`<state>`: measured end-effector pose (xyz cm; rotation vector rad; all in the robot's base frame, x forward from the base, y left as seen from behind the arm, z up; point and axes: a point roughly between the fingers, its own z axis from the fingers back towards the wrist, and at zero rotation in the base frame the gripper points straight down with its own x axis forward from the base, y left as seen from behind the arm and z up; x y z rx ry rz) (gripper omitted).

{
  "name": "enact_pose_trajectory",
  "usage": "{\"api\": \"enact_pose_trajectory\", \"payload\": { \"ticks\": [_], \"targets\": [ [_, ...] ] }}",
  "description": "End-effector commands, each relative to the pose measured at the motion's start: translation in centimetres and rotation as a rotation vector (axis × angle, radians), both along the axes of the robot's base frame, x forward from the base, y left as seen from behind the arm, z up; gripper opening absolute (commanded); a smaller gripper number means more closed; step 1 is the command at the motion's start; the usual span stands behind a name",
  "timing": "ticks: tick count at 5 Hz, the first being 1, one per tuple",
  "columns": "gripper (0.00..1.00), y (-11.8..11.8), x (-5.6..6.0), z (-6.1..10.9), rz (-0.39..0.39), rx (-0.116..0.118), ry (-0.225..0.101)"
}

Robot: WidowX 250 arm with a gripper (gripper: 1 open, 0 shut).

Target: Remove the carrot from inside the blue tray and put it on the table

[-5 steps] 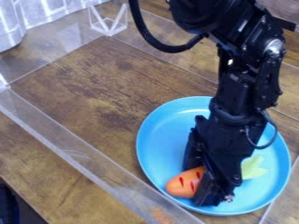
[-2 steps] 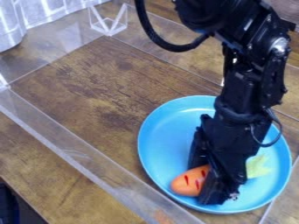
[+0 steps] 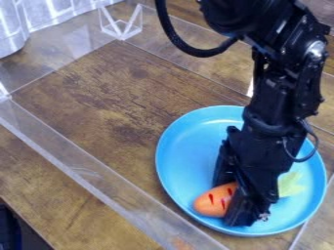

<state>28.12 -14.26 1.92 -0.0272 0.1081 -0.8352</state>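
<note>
Black end effector (image 3: 243, 207) points straight down inside the round, shallow light-blue plastic tray (image 3: 189, 148), clenched on the stubby orange toy carrot (image 3: 216, 201). Carrot sits low in the tray's near part, pale green leafy top (image 3: 295, 183) showing past the arm. Tray rests on the dark brown wooden surface (image 3: 117, 98), clear plastic wall (image 3: 65, 156) alongside.

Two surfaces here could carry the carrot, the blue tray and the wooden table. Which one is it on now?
The blue tray. The carrot lies inside its rim, near the front edge, with the end effector shut on it; the table has no carrot on it.
</note>
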Motion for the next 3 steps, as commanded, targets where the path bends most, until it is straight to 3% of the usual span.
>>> {"api": "enact_pose_trajectory", "payload": {
  "ticks": [1, 3],
  "targets": [
    [0.0, 0.29, -0.07, -1.39, -0.029, 0.007, 0.033],
    [0.0, 0.01, 0.09, -1.47, -0.038, 0.0, 0.034]
  ]
}}
